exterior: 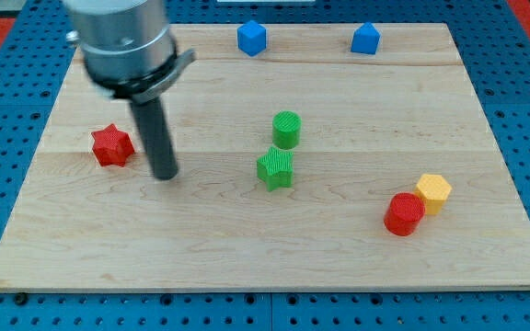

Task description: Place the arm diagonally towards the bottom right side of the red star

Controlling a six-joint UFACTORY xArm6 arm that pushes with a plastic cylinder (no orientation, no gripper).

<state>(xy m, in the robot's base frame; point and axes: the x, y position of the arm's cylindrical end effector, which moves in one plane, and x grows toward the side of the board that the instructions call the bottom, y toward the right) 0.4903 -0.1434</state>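
Note:
The red star (111, 145) lies on the wooden board (274, 248) at the view's left. My tip (165, 175) rests on the board just to the right of the star and a little below it, with a small gap between them. The dark rod rises from the tip to the grey arm body at the view's top left.
A green cylinder (286, 129) and a green star (275, 169) touch near the middle. A red cylinder (403, 214) and a yellow hexagon block (434, 192) touch at the lower right. A blue cube (252, 39) and a blue triangle block (365, 39) sit at the top edge.

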